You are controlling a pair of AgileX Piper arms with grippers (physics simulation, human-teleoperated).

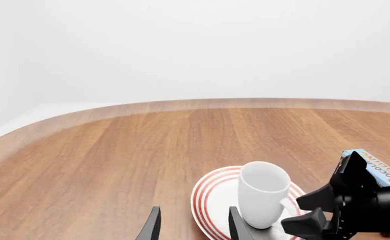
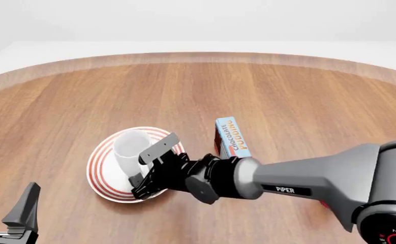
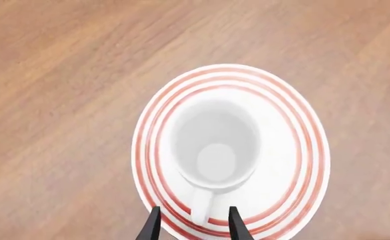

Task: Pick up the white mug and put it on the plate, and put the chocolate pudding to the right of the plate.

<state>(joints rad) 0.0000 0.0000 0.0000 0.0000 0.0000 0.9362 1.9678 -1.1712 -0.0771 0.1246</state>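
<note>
Your right gripper [image 3: 191,225] sits parted around the white mug [image 3: 215,150] handle on the plate [image 3: 302,130] — lifting crookedly could tip it.

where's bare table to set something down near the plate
Bare wood runs from the plate to the table's far edge, and off to its left. It is crowded on the plate's right: the right gripper sits at the white mug, the chocolate pudding close behind.
</note>
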